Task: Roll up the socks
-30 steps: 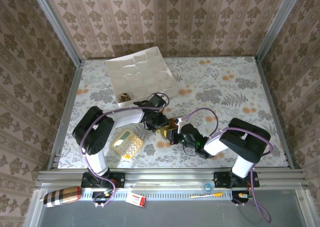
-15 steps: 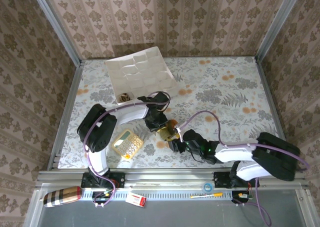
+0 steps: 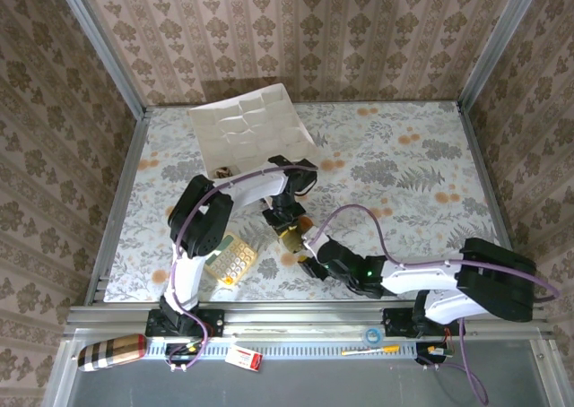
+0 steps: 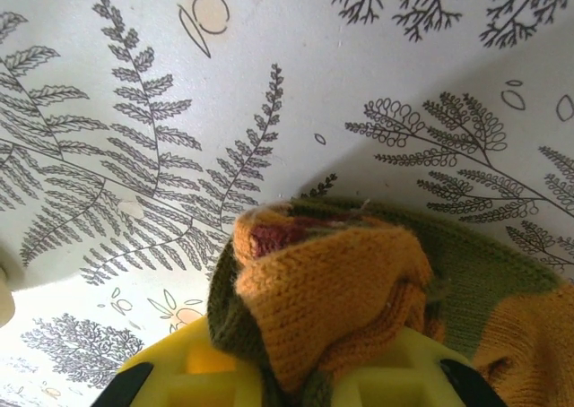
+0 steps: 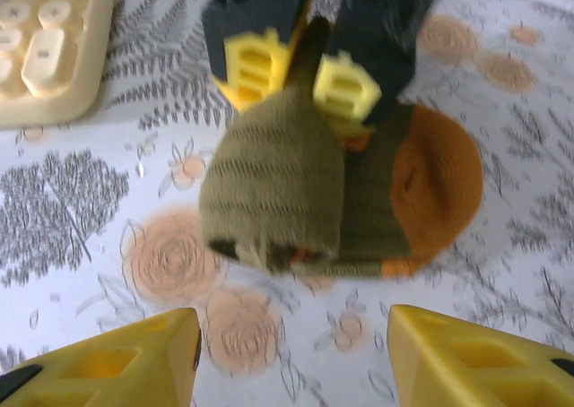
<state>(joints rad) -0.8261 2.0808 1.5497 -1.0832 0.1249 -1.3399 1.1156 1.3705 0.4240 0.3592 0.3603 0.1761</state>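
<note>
Olive sock (image 5: 278, 183) tight in downward-pointing left jaws

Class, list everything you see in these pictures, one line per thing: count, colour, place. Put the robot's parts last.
olive sock: one, olive green with orange toe, bunched mid-table
brown roll: one, brown patterned, in a near tray compartment; probably a sock
tray: one, white, far left of the table
calculator: one, yellow, near left
table: one, grey-and-orange floral
plaid cylinder: one, tan, front rail, left
small box: one, red-and-white, front rail
tape roll: one, blue, front rail
pen: one, yellow, front rail
left gripper: one, yellow-fingered, clamping the olive sock
right gripper: one, yellow-fingered, open, facing the olive sock
</note>
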